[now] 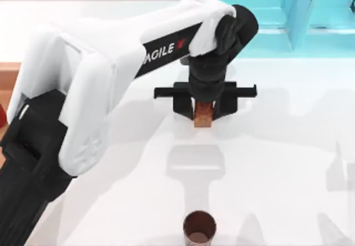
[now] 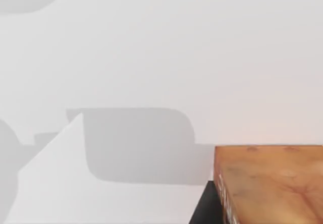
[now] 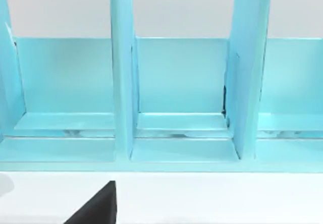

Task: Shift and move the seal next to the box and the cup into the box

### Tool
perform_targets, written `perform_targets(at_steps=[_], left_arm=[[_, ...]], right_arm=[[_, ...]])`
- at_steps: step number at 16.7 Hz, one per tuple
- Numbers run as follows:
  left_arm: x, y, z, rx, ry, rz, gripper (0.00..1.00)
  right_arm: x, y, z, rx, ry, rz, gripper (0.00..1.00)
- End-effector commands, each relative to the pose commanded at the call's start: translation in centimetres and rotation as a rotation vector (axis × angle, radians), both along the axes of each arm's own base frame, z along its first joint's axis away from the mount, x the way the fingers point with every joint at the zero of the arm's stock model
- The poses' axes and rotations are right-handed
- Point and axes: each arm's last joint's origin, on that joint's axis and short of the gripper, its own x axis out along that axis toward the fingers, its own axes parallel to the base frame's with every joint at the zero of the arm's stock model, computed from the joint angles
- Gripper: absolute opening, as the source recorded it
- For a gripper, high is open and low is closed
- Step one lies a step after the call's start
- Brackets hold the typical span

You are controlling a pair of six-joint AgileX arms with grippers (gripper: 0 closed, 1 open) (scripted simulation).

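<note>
Left gripper [image 1: 203, 114], top view: black, two-fingered, hanging mid-table with its fingers clamped on the seal [image 1: 203, 114]. Seal pokes out below the fingers as a small reddish-brown block with flat faces and square corners. In the left wrist view the seal [image 2: 270, 183] looks like grained, glossy orange-brown wood, with a black finger [image 2: 204, 206] pressed against one side. Its shadow lies on the table apart from the block, so I read it as held clear of the surface.

My left arm [image 1: 83, 91] runs from the lower left edge up and across to the centre, white shell over black links, smooth and rounded.

Table [image 1: 288, 163] is plain white, matte and flat. Wide bare stretch to the right of the gripper and between gripper and cup.

Cup [image 1: 199, 227] stands upright at the near edge, well apart from the seal and roughly in line below it. Round, dark brown, shiny rim, partly cut by the frame.

Box [image 1: 8, 80]: a sliver of orange-brown wood at the far left edge, mostly behind my left arm. The arm lies between it and the seal.

Shelf [image 1: 277, 13], turquoise, glossy, with upright dividers, at the top right beyond the gripper. Right wrist view faces the shelf [image 3: 181, 98] bays head-on across a strip of white table. Whether the right gripper is open I cannot tell.
</note>
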Motion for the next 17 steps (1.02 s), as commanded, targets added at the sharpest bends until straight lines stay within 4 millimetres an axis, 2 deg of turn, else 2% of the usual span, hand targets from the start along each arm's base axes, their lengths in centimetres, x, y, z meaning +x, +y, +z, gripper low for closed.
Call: perform_targets(at_steps=[3,5,7,9,11,13,17], left_arm=[[-0.1,0.0,0.1,0.001,0.003,-0.005,0.0],[0.2,1.6,1.0,0.013,0.02,-0.006,0.0],[0.6,3.9,3.4,0.012,0.018,-0.005,0.0],[0.3,5.8,7.3,-0.015,-0.022,-0.002,0.0],[0.3,8.5,9.4,-0.01,-0.019,-0.001,0.0],[0.1,9.8,10.0,-0.001,-0.001,-0.004,0.0],[0.1,9.7,10.0,0.0,-0.003,-0.009,0.0]], right_arm=[[0.0,0.0,0.0,0.0,0.0,0.0,1.0],[0.0,0.0,0.0,0.0,0.0,0.0,1.0],[0.0,0.0,0.0,0.0,0.0,0.0,1.0],[0.0,0.0,0.0,0.0,0.0,0.0,1.0],[0.0,0.0,0.0,0.0,0.0,0.0,1.0],[0.0,0.0,0.0,0.0,0.0,0.0,1.0],[0.0,0.0,0.0,0.0,0.0,0.0,1.0]])
